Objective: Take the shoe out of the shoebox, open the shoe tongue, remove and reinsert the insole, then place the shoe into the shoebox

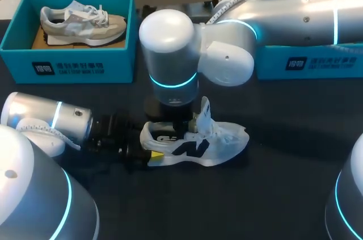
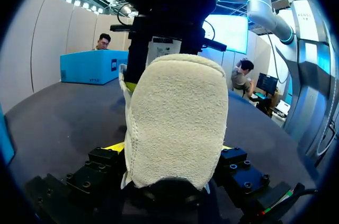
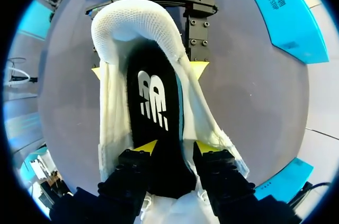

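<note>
Starting at the far left of the worktop [image 1: 283, 194], we are looking at an open teal shoebox [image 1: 74, 67] that is holding a grey and white sneaker [image 1: 82, 24], which is lying on its sole with its toe pointing right. Nearer to us, our left arm [image 1: 51, 118] is coming in low over the dark surface. Its left pincer [image 1: 148, 156] is clamping the heel [image 2: 177, 123] of the white shoe [image 1: 195, 143] from both sides, the yellow tips pressing against the cream, towel-like heel fabric. The white shoe is sitting sole down on the worktop in the middle, outside both boxes, with its heel toward the left and its toe toward the right. It is showing a dark letter mark on its side, and its thin white mesh upper is sagging and crumpling around the toe. Its tongue [image 1: 204, 112] is standing up and its mouth is gaping wide. Inside, a black insole [image 3: 153, 102] with a white logo is lying along the shoe's length. The right pincer [image 3: 174, 147] is coming down from above and reaching for that insole, away from the heel, with its yellow tips set narrowly. The right arm [image 1: 272, 13] is stretching in from the right, passing in front of a second shoebox [image 1: 309, 61], also teal. The arm is covering the opening, so we cannot tell what that box is holding.
</note>
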Robot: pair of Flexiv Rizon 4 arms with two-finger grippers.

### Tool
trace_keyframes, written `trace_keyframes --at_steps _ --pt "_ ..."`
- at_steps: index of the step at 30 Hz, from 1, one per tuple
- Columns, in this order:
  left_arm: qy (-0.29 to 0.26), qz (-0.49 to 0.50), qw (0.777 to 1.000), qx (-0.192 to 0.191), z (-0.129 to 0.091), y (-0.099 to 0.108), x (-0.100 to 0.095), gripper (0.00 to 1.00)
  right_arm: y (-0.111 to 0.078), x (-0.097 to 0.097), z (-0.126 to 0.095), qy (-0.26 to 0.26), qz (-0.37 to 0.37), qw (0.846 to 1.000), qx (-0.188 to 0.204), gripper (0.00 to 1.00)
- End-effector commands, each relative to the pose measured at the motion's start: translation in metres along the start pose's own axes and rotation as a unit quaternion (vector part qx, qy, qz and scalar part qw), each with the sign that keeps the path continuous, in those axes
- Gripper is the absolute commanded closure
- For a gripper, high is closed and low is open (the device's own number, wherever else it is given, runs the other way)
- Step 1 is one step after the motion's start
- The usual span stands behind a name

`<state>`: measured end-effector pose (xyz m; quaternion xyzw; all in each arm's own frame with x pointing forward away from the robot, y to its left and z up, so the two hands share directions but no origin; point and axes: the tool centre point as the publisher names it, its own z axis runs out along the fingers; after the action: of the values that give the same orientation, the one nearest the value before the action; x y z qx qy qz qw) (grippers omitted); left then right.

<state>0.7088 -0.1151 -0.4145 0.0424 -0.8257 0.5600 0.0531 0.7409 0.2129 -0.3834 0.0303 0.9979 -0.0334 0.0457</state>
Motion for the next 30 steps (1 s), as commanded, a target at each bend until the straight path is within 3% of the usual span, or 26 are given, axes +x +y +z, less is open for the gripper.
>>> trace_keyframes --at_steps 1,13,15,18,19,30 --pt "0.0 0.0 1.0 -0.001 0.0 0.003 0.0 1.0 0.004 -0.002 0.012 0.005 -0.002 1.0 -0.007 0.56" --pt "0.0 0.0 1.0 -0.001 0.0 0.003 0.0 1.0 0.012 0.014 0.04 0.038 0.006 0.999 -0.033 0.62" --pt "0.0 0.0 1.0 -0.001 0.0 0.003 0.0 1.0 0.013 0.018 0.044 0.045 0.008 0.998 -0.033 0.72" --pt "0.0 0.0 1.0 -0.001 0.0 0.003 0.0 1.0 0.013 0.023 0.047 0.054 0.012 0.998 -0.034 0.98" --pt "0.0 0.0 1.0 -0.001 0.0 0.003 0.0 1.0 0.012 0.025 0.048 0.056 0.014 0.998 -0.033 1.0" --pt "0.0 0.0 1.0 -0.001 0.0 0.003 0.0 1.0 -0.006 0.038 0.035 0.066 0.043 0.997 -0.009 1.0"
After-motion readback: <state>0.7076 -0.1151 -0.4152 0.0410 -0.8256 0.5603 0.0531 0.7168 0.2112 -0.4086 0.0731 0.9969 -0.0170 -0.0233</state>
